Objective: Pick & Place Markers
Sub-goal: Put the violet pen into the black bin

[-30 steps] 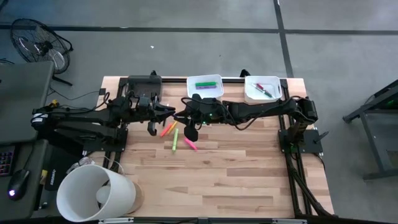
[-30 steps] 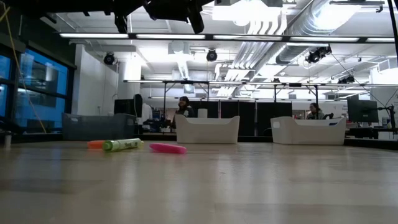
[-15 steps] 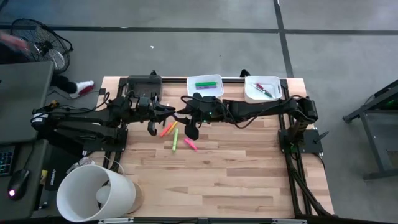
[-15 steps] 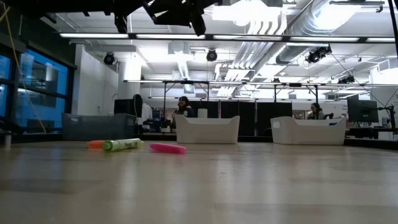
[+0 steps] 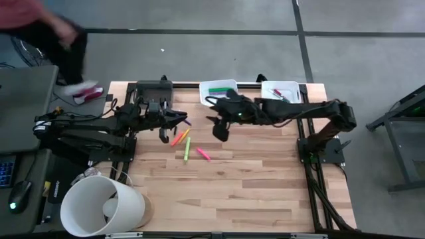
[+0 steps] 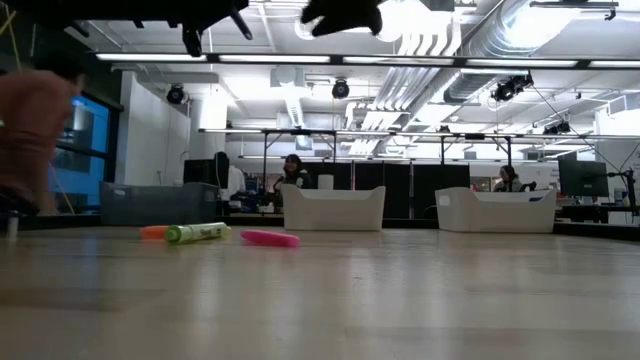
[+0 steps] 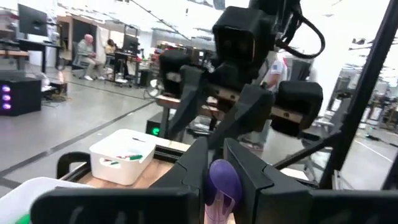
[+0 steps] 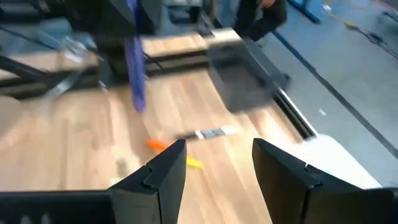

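1. Purple marker (image 7: 222, 183) is pinched in my left fingers (image 5: 178, 120), its long axis pointing across the desk (image 5: 252, 192) toward the right arm

2. My right fingers (image 5: 220, 130) hang spread and empty, just beside the left white tray (image 5: 229, 84), near the held tip

3. Orange marker (image 5: 178, 138), yellow-green marker (image 5: 187, 149) and pink marker (image 5: 203, 154) lie loose between both arms

4. I judge a handover or tray drop comes next; the trays sit at the far edge, with open wood toward me
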Motion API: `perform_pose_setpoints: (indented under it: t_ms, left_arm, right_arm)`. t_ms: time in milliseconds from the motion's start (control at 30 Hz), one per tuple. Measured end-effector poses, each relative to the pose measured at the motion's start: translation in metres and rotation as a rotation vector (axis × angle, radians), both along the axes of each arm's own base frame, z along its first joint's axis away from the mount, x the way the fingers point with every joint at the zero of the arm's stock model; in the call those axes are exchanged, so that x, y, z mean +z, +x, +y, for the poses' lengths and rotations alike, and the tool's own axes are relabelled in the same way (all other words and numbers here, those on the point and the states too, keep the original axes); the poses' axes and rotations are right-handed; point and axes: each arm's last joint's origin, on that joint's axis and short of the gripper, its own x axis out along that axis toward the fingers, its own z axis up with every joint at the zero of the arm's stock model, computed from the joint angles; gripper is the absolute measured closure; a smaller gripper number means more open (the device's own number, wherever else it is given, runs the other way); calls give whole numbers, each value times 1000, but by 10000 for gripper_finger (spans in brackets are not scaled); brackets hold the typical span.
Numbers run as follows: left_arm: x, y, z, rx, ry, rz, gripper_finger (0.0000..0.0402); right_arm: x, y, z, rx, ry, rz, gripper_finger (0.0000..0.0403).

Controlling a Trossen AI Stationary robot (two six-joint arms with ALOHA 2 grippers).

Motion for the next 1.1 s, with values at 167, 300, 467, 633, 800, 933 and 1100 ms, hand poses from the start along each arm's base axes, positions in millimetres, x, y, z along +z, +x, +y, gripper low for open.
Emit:
perform_pose_setpoints:
  t_ms: [167, 300, 467, 633, 800, 933, 1100]
  left_arm:
    - [-2, 0, 3, 111, -21, 13, 364]
    - [-2, -1, 5, 183, -13, 18, 363]
    - [1, 3, 9, 295, 5, 80, 363]
    - [3, 15, 22, 382, 13, 190, 363]
    - [3, 31, 42, 483, -31, 285, 363]
    - [5, 39, 57, 545, -65, 324, 363]
    - [6, 44, 72, 634, -106, 403, 362]
  right_arm:
    - [7, -37, -2, -122, 28, 155, 229]
    - [6, -66, -2, -225, 53, 310, 229]
    - [2, -83, -2, -288, 63, 423, 229]
    - [-3, -90, -2, -305, 71, 512, 229]
    - [-11, -101, -2, -332, 63, 590, 229]
    - [-38, -120, -1, -352, 101, 598, 229]
    - [-74, -148, 1, -355, 210, 489, 229]
